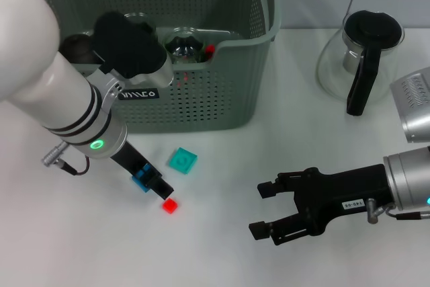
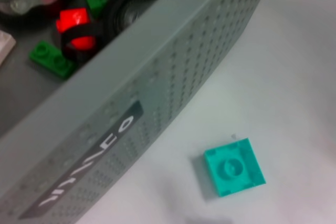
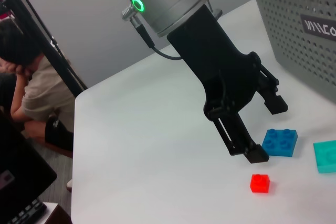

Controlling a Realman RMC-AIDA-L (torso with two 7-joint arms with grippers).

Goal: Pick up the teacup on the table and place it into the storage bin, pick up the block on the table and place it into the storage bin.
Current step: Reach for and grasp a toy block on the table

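Your left pincer [image 3: 268, 129] hangs apart over the blue block [image 3: 280, 142]. Centre it, descend straight, then clamp. Right pincer [image 1: 265, 210] idles, apart.

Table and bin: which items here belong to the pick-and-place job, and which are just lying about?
Job items:
storage bin
blue block
red block
teal block
left gripper, jaws open, over the blue block
right gripper, jaws open, clear of the blocks

Lying about:
glass coffee pot
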